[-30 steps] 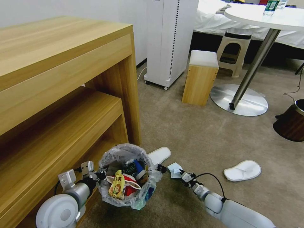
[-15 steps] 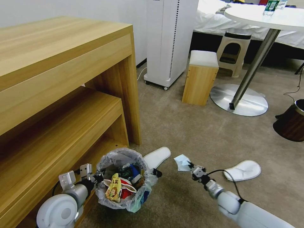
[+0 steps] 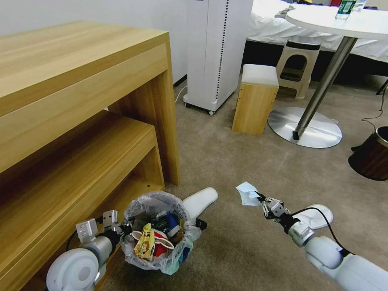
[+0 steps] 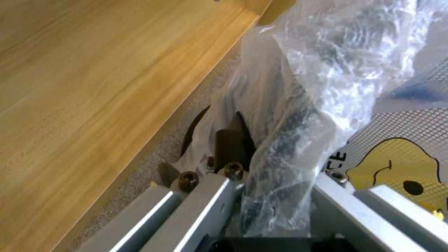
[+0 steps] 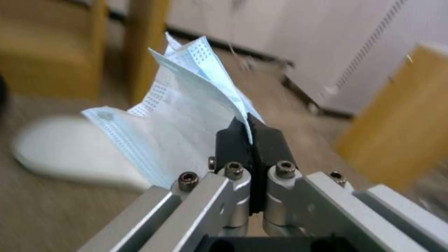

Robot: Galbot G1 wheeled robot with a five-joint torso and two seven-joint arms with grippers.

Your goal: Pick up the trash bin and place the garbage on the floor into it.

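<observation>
Beige carpet floor (image 3: 242,161) runs between a wooden desk (image 3: 81,81) on the left and a round white table (image 3: 343,20) at the back. Low beside the desk's shelf, the left pincer (image 3: 121,226) is clamped on the rim and plastic liner of the trash bin (image 3: 159,232), which already holds a red bowl, a yellow wrapper and other litter. The right pincer (image 3: 258,197) is clenched on a light-blue face mask (image 3: 247,193), held above the carpet, well to the right of the bin. Two white slippers lie on the floor, one (image 3: 200,200) just beside the bin, one (image 3: 313,216) behind the right arm. The step in hand looks like carrying the mask to the bin; the next move calls for bringing it over the bin's open top before letting go.
</observation>
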